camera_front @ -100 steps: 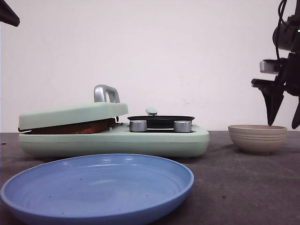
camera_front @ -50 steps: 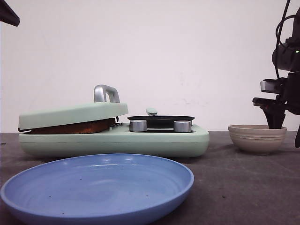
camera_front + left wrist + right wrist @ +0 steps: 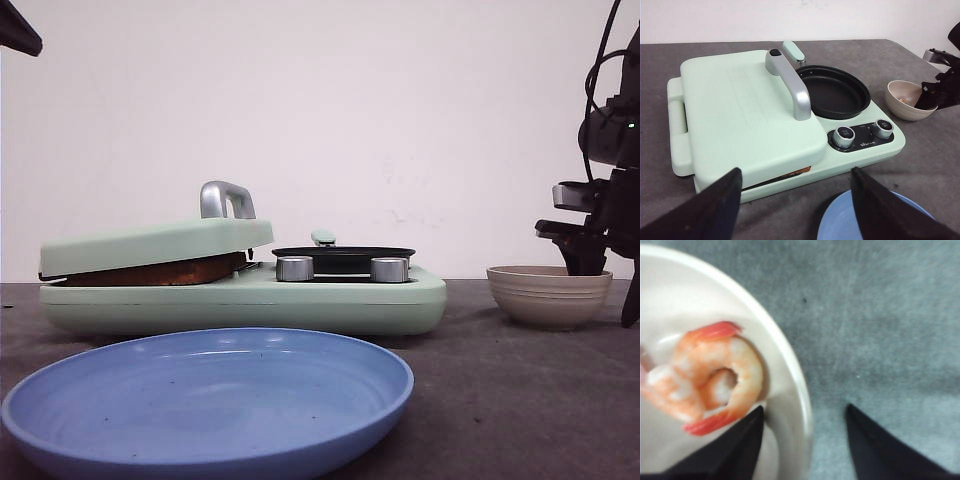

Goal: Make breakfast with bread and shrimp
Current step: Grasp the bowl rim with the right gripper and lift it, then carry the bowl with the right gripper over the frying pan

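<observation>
The shrimp [image 3: 710, 377], curled and orange-red, lies in a beige bowl [image 3: 790, 360] at the right of the table [image 3: 548, 297]. My right gripper [image 3: 803, 409] is open and straddles the bowl's rim, with one finger inside right beside the shrimp and the other outside over the table; it also shows in the front view [image 3: 607, 285]. The bread shows only as a brown crust edge [image 3: 160, 272] under the tilted lid of the mint-green cooker [image 3: 330, 305], and as a sliver in the left wrist view [image 3: 800, 171]. My left gripper [image 3: 796, 172] is open and empty, held above the cooker's front.
A black round pan [image 3: 835, 90] sits in the cooker's right half, behind two silver knobs [image 3: 845, 134]. The lid has a silver handle [image 3: 226, 198]. A large blue plate [image 3: 210, 400] lies in front of the cooker near the table's front edge.
My right gripper has come down from above the bowl, so one finger is now inside it. The left arm, cooker and plate have not moved.
</observation>
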